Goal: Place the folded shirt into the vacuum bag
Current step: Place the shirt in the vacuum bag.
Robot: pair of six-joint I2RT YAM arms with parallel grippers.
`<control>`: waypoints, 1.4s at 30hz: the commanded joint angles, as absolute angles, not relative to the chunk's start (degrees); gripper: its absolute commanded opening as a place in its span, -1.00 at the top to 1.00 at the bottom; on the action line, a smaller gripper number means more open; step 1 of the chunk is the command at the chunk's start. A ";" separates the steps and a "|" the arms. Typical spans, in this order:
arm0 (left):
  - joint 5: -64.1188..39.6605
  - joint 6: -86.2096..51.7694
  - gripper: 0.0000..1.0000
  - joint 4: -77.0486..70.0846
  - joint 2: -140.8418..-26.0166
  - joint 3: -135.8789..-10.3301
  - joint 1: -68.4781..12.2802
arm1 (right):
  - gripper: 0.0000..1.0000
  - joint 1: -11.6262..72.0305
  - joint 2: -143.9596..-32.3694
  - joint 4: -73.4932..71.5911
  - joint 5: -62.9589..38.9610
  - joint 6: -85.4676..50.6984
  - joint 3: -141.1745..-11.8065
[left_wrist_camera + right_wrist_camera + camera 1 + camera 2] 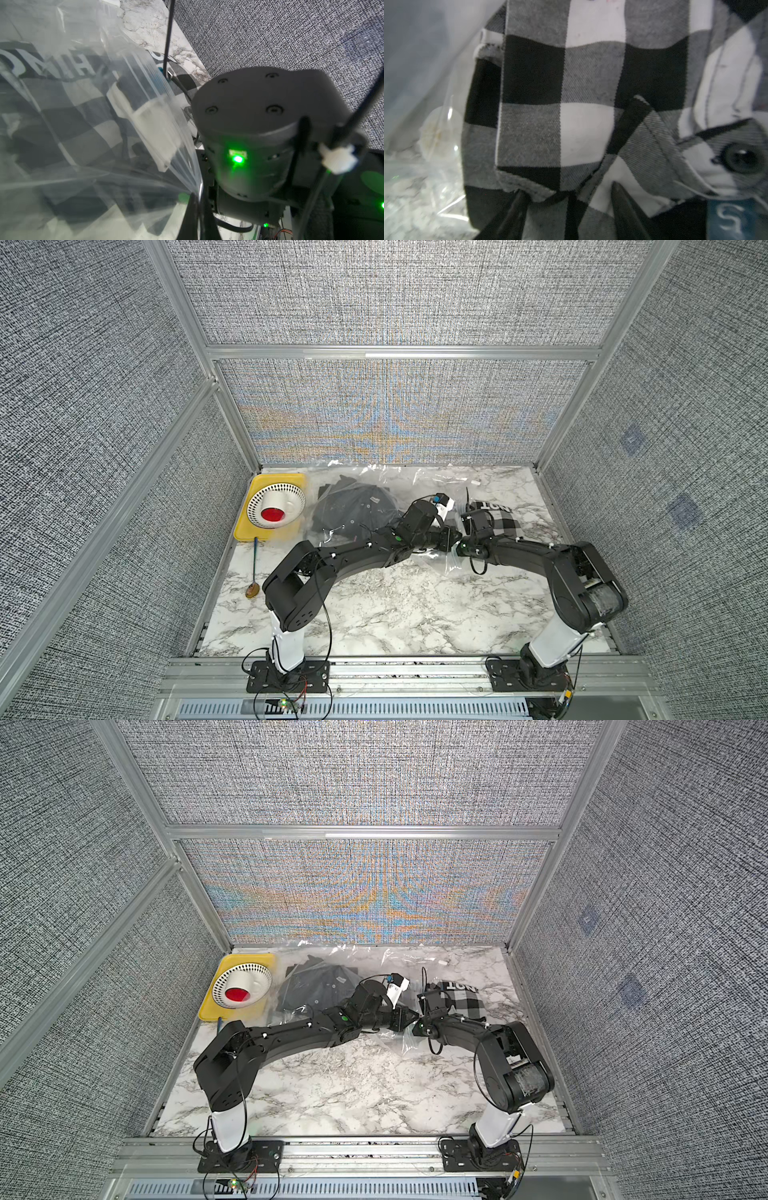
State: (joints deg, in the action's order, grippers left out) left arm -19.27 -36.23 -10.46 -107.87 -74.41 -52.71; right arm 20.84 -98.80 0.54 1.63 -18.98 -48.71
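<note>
Centrally, the checked shirt [500,520], black, grey and white with a black band bearing white letters, lies folded toward the far right of the marble-patterned table [374,614], at the right-hand end of the vacuum bag [415,485]. My left wrist view shows the shirt through a sheet of the bag's clear plastic; whether the garment is wholly inside I cannot tell.

My right gripper [569,207] is at the shirt. Its two dark fingers [508,214] stand apart with a fold of checked cloth between them, and I cannot tell whether they press it. A dark button [741,160] and a blue label [733,218] of the shirt show close beside them.

The bag, crinkled and transparent, spreads along the far side of the table from just beside the yellow tray [249,533] to the checked shirt, and a loose flap of it lies under my two wrists. A dark shirt [353,510] sits inside its left part.

My left gripper [196,194] is closed tight on an edge of the bag, with the plastic drawn into taut pleats that converge on its tips.

Further out, in the far left corner, the tray carries a white perforated bowl [291,493] holding a white cup [274,502] whose inside shows red. Just in front of the tray lies a blue-handled spoon [254,564], its bowl end nearest my base.
</note>
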 commanded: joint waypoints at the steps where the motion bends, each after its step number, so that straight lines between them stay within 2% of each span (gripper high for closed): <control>1: -19.55 -35.77 1.00 -12.24 -107.84 -74.31 -52.64 | 0.13 22.02 -101.88 10.25 6.60 -20.30 -49.49; 6: -19.60 -35.60 1.00 -12.30 -107.75 -74.26 -52.63 | 0.69 22.46 -103.27 11.23 6.13 -20.23 -50.97; 9: -19.74 -35.60 1.00 -12.26 -107.80 -74.27 -52.58 | 0.93 22.41 -102.46 11.16 4.40 -20.22 -51.72; 11: -19.86 -35.60 1.00 -12.35 -107.92 -74.27 -52.65 | 1.00 22.26 -101.39 10.90 2.93 -20.13 -52.45; 21: -20.74 -35.86 1.00 -12.56 -108.28 -74.36 -52.63 | 1.00 18.59 -94.79 8.33 -6.50 -20.22 -55.86; 32: -21.79 -36.21 1.00 -12.83 -108.72 -74.58 -52.91 | 1.00 16.50 -96.69 1.31 -21.57 -24.43 -57.74; 42: -22.10 -35.95 1.00 -12.83 -108.15 -74.36 -53.04 | 0.98 16.46 -102.02 -1.75 -17.78 -26.38 -50.80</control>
